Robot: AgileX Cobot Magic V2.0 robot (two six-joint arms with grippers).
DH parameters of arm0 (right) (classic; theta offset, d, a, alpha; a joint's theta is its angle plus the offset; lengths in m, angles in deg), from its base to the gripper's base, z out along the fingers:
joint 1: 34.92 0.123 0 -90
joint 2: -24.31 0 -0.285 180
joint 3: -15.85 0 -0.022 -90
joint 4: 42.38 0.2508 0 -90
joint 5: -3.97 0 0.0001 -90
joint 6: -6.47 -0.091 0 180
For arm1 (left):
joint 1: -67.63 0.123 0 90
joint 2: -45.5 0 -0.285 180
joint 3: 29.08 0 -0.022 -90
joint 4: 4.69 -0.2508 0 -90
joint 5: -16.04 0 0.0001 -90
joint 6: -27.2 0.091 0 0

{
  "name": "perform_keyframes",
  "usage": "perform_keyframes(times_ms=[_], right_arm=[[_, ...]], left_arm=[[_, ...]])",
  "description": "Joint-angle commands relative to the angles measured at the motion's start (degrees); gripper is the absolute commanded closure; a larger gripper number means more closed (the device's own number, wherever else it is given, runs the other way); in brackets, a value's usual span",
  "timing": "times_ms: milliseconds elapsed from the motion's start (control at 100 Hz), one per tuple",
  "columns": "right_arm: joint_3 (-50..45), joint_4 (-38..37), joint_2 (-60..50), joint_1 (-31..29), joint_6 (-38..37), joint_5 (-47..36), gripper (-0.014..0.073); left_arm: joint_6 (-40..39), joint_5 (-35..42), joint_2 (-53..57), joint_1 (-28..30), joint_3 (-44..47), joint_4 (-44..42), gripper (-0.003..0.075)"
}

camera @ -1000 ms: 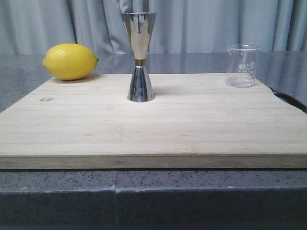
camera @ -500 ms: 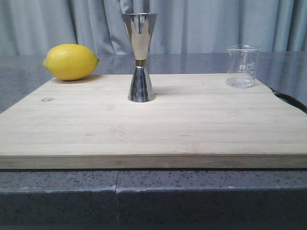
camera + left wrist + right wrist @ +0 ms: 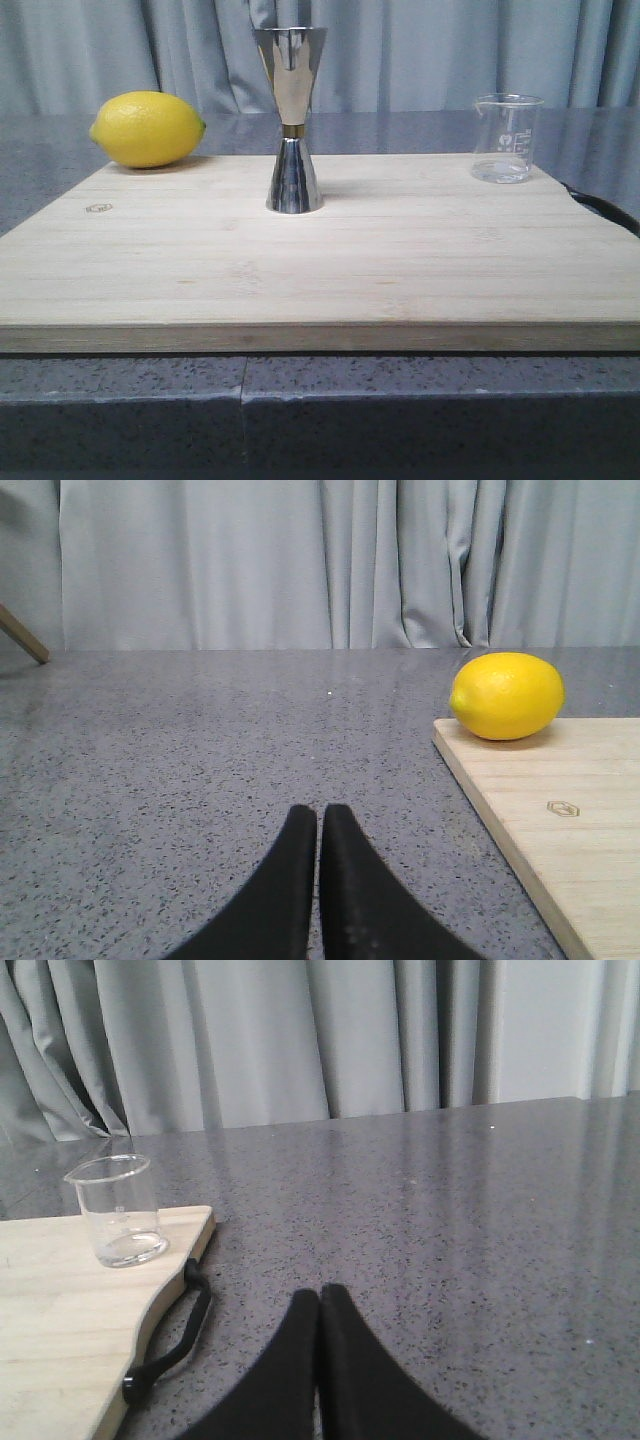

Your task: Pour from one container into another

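The small clear glass beaker point(image 3: 505, 138) with white markings stands upright near the back right corner of the wooden board point(image 3: 320, 260); the right wrist view shows the beaker point(image 3: 118, 1210) too. The tall steel jigger point(image 3: 291, 118) with a gold waist band stands upright at the board's back middle. My left gripper point(image 3: 319, 816) is shut and empty, low over the grey counter to the left of the board. My right gripper point(image 3: 320, 1298) is shut and empty, over the counter to the right of the board. Neither gripper shows in the front view.
A yellow lemon point(image 3: 146, 128) lies at the board's back left corner, and the left wrist view shows the lemon point(image 3: 507, 695) as well. A black strap loop point(image 3: 170, 1338) hangs off the board's right edge. Grey curtains close off the back of the speckled counter point(image 3: 200, 760).
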Motion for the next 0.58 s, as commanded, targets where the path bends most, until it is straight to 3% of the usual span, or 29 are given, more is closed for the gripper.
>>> perform_keyframes(times_ms=[0, 570], right_arm=[[-1.6, -0.8, -1.2, -0.4, 0.2, -6.5, 0.0665], [-1.6, -0.8, -1.2, -0.4, 0.2, -7.1, 0.0665]], left_arm=[[-0.3, 4.7, 1.4, 0.0, 0.3, 0.0, 0.0739], [-0.3, 4.7, 1.4, 0.0, 0.3, 0.0, 0.0739]])
